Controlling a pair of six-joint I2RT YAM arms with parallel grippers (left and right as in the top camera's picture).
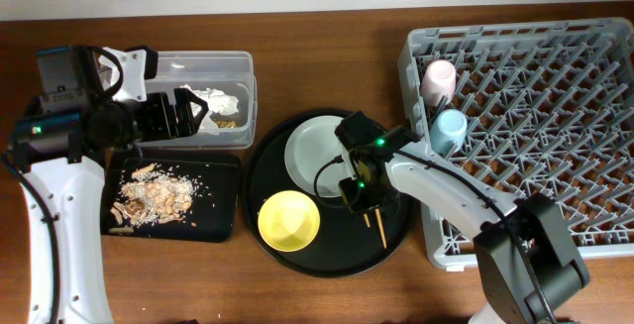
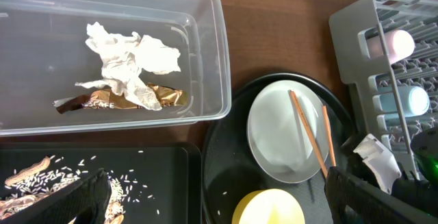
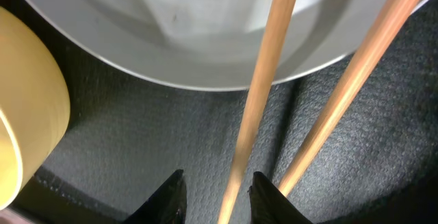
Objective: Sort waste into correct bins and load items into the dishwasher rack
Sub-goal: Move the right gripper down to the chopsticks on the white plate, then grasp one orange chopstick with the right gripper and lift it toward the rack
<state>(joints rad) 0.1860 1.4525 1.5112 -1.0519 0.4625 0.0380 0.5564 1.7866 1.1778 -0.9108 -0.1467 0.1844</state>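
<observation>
The right pincer (image 3: 217, 195) stands partly open and grips nothing. Its jaws straddle one of the two thin wooden chopsticks (image 3: 263, 73); the other lies just outside one jaw. Both run from the round black tray (image 3: 130, 142) beneath the pincer onto the pale round plate (image 3: 171, 39) ahead. It would do best to shift sideways and gather both before closing.

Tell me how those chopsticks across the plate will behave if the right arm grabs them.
The chopsticks look thin, stiff and light, so they should lift without bending. Propped on the plate rim, they may roll or slide when nudged. Only one sits between the jaws of the right gripper, so the other would probably stay behind.
</observation>
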